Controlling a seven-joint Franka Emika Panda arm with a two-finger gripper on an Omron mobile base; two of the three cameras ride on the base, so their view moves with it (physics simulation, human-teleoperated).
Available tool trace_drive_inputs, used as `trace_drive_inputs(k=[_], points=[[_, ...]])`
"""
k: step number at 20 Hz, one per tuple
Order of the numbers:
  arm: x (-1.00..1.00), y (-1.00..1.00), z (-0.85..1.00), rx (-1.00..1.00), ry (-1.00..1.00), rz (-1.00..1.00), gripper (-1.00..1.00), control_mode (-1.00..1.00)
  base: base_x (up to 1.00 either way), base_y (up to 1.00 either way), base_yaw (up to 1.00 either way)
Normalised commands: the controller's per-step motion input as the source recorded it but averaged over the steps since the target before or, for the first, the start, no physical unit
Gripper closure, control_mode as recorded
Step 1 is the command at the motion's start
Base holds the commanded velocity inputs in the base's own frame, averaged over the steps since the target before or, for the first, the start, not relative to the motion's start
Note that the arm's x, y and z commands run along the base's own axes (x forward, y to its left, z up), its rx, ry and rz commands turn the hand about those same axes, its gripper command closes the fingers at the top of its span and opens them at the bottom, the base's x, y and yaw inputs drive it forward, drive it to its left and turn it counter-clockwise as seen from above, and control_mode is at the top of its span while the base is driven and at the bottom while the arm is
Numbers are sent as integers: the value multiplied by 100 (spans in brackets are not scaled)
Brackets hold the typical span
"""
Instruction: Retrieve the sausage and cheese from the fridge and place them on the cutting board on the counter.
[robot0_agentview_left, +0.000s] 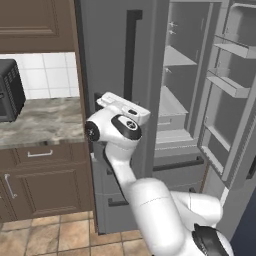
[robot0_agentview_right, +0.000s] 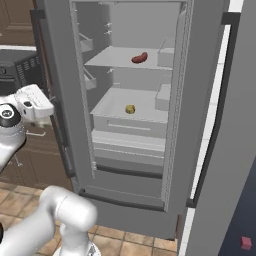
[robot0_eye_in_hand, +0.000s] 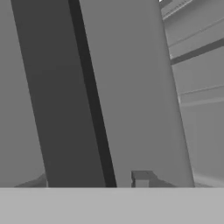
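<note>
1. My claw (robot0_agentview_left: 100, 100) sat at the end of my bent wrist, close against the front of the fridge's (robot0_agentview_left: 115, 60) left door, near the middle of its long dark bar handle (robot0_agentview_left: 131, 55).
2. I could not tell how my claw stood, open or closed; the fingertips were hidden behind my hand in the left base view, and the hand view was blocked by the grey door face and a dark vertical bar.
3. The right door was swung wide, and the inside shelves showed.
4. The sausage (robot0_agentview_right: 139, 58) lay on the upper shelf (robot0_agentview_right: 115, 59), toward its right, beside a grey bin.
5. The cheese (robot0_agentview_right: 130, 109) sat on the shelf below, roughly under the sausage, near the front edge.
6. Both foods were well apart from my claw, inside the compartment and to its right, with the closed left door between us.
7. The marbled surface (robot0_agentview_left: 45, 122) ran left of the fridge, carrying a dark appliance (robot0_agentview_left: 10, 90) at its far left.
</note>
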Motion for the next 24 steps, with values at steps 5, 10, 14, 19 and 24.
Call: trace_drive_inputs(k=[5, 10, 14, 19, 24], points=[[-19, 24, 0, -1, 0, -10, -100, -100, 0, 0, 0], [-32, 27, 9, -3, 0, -17, -100, -100, 0, 0, 0], [-42, 31, 27, 0, -6, -18, -100, -100, 0, 0, 0], [-68, 13, 29, 0, -11, -14, -100, -100, 0, 0, 0], [-61, -33, 2, 0, -2, -2, -100, -100, 0, 0, 0]])
